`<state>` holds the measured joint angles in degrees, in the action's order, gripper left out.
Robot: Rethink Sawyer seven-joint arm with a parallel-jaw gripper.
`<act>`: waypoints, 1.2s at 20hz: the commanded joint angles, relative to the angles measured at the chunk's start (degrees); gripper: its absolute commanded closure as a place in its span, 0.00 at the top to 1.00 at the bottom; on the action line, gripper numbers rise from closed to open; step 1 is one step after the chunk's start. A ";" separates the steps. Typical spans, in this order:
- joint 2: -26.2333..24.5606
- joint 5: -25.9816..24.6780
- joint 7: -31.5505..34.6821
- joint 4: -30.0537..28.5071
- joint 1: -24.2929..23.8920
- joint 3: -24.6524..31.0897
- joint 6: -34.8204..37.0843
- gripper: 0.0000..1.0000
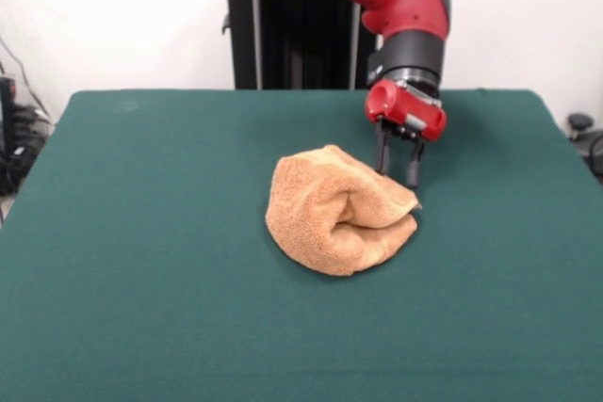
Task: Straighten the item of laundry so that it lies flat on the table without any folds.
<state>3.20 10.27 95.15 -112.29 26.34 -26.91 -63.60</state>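
The orange-tan terry towel (334, 223) lies bunched and folded over itself near the middle of the green table (141, 233). A thick fold runs across it, with a corner pointing right. My gripper (398, 174) hangs from the red arm at the towel's far right edge. Its two black fingers (382, 159) point down with a small gap between them and hold nothing. The tips stand just behind the towel's right corner; whether they touch it I cannot tell.
The black pedestal (292, 35) stands behind the table's far edge. Cables and dark gear (19, 138) lie off the table's left side, and a small dark object (582, 129) off its right.
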 commanded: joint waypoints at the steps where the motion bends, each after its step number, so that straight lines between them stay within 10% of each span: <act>1: -4.55 4.98 -1.01 6.45 2.16 0.40 5.72 1.00; 24: -7.49 4.99 1.17 8.87 2.17 0.71 7.74 1.00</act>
<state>-1.74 12.62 95.15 -111.52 27.76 -29.64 -63.66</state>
